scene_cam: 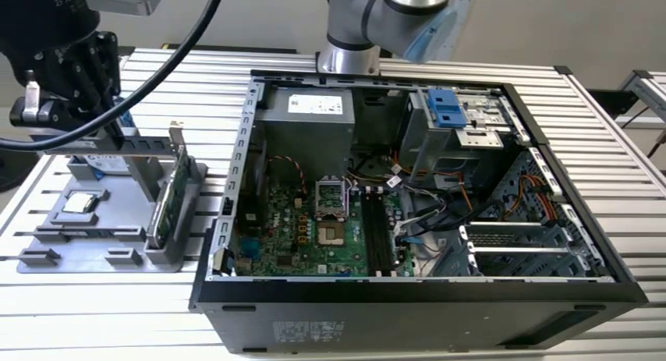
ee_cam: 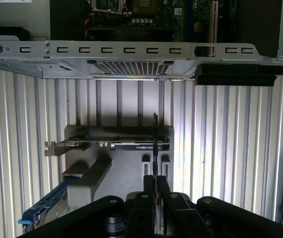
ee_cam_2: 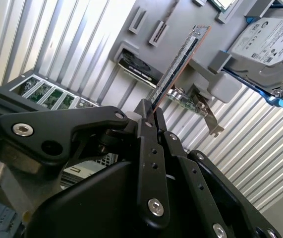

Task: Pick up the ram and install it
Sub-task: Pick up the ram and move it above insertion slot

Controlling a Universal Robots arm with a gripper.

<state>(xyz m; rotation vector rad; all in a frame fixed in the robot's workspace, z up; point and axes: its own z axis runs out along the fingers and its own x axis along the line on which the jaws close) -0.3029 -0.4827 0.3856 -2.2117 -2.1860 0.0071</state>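
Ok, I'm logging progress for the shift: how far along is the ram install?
Done: the gripper is shut on the ram, holding it above the grey holder. In hand: the ram, outside the open computer case. Left: seating it; the long black slots inside the case look empty.

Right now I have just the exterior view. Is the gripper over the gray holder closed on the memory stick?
Observer: Yes; in the second wrist view the gripper is shut on the memory stick.
Operator: What lies beyond it?
Observer: The gray holder, with the hard drive and a green card in it.
Operator: Is it held straight?
Observer: In the first wrist view it shows edge-on, straight between the fingers.
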